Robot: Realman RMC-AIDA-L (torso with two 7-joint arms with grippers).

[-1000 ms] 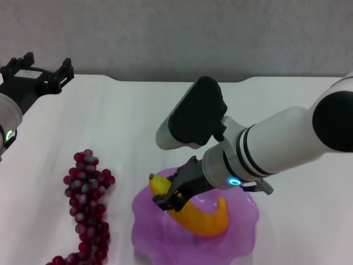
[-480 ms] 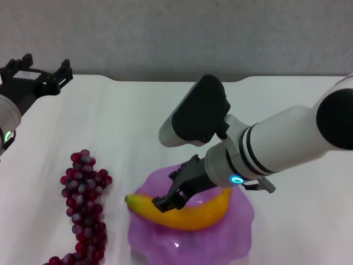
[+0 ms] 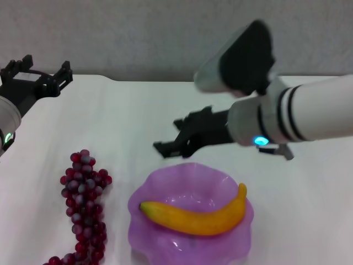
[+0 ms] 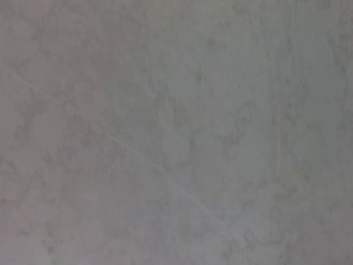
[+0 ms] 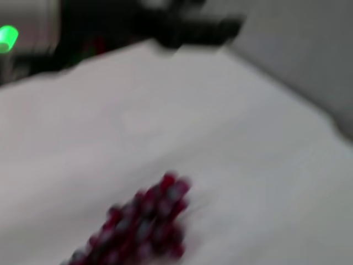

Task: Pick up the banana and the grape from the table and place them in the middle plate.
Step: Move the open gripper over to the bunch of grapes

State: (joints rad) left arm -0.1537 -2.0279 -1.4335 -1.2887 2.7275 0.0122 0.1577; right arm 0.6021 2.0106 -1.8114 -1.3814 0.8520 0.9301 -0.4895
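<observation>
The yellow banana (image 3: 199, 216) lies across the inside of the purple scalloped plate (image 3: 165, 182), touching nothing else. My right gripper (image 3: 172, 138) is open and empty, raised above the plate's far rim. The dark red grape bunch (image 3: 84, 205) lies on the white table (image 3: 121, 121) to the left of the plate, apart from it; it also shows blurred in the right wrist view (image 5: 140, 226). My left gripper (image 3: 39, 76) is open and empty, held high at the far left over the table's far edge.
A grey wall (image 3: 138, 33) runs behind the table's far edge. The left wrist view shows only that grey wall (image 4: 176, 132). The right arm's white forearm (image 3: 314, 116) spans the right side above the table.
My right gripper has let go of the banana and risen up and back from the plate. The banana has settled flat in the plate. The left arm has stayed put.
</observation>
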